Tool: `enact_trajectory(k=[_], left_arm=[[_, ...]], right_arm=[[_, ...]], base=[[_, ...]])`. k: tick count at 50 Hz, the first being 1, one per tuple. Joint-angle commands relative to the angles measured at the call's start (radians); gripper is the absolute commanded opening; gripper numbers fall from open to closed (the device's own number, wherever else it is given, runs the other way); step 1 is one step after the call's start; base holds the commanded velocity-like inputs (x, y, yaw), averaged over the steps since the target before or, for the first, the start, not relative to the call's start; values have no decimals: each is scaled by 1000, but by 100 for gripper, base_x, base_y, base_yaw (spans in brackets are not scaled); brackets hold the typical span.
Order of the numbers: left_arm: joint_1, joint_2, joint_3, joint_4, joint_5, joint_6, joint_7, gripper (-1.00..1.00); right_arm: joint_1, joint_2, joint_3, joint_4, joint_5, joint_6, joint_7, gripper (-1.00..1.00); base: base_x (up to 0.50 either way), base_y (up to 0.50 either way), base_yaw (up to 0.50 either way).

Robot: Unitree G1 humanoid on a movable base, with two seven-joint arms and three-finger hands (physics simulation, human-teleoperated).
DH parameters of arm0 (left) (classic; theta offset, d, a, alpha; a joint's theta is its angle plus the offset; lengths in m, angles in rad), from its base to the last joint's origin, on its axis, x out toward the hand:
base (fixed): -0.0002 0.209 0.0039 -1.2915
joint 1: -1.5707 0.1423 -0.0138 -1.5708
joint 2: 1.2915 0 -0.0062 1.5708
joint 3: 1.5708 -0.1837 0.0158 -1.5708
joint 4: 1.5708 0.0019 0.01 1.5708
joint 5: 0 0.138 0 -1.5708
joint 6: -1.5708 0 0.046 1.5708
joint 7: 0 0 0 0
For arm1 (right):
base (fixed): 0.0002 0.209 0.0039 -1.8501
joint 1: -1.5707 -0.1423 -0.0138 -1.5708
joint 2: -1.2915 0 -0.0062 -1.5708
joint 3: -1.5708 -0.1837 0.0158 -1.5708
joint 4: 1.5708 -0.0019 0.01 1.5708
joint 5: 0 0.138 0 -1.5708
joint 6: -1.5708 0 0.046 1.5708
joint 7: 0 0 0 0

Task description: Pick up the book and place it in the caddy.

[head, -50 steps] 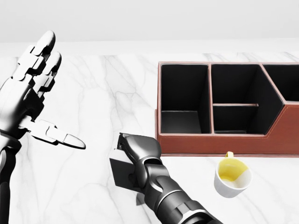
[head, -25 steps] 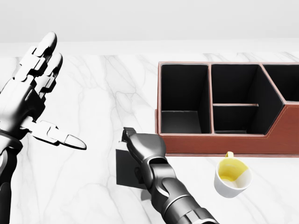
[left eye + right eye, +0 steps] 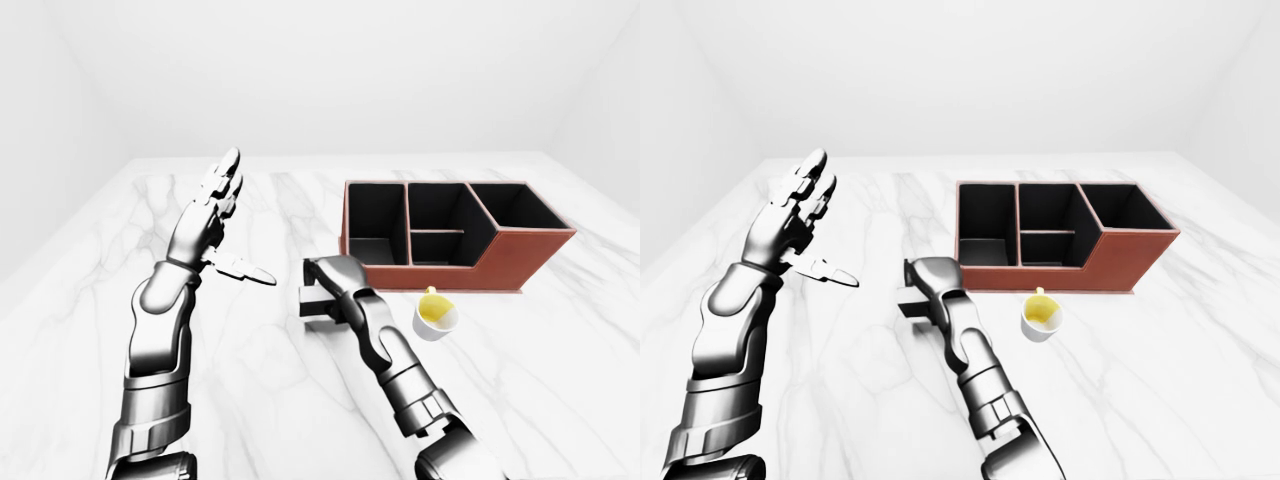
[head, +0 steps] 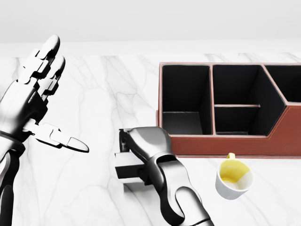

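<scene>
Just left of the caddy (image 4: 221, 141) in the head view, the right hand (image 4: 146, 146) has clenched its fingers on the dark book (image 4: 126, 170) and tipped it up off the table (image 4: 94, 94), so lifting looks underway, while the left hand (image 4: 33, 101) hovers open.

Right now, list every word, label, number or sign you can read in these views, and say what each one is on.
None: no readable text anywhere.
Caddy: plain brown walls, no label.
Cup: plain white outside, yellow inside, no print.
Book: dark and mostly hidden under the right hand; no title shows.
Marble table: only grey veining.
</scene>
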Motion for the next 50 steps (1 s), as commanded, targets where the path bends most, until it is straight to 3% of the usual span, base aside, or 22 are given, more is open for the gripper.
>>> enact_trajectory(k=[1,20,28,38,50], left_arm=[[1,-3,-2,3,4,0,1,100],[4,-9,-9,-22,11,0,2,100],[5,-11,-10,-26,18,0,1,100],[-9,-16,-21,-23,27,0,8,100],[-16,-25,-31,-22,40,0,9,100]], right_arm=[[69,-1,5,-294,-43,0,139,-100],[13,-19,-53,-620,-63,0,404,-100],[-33,-33,-70,-669,-80,0,452,-100],[-171,-138,-159,-682,-142,0,517,-100],[-318,-290,-249,-616,-74,0,517,-100]], base=[[0,0,0],[0,0,0],[0,0,0],[0,0,0],[0,0,0]])
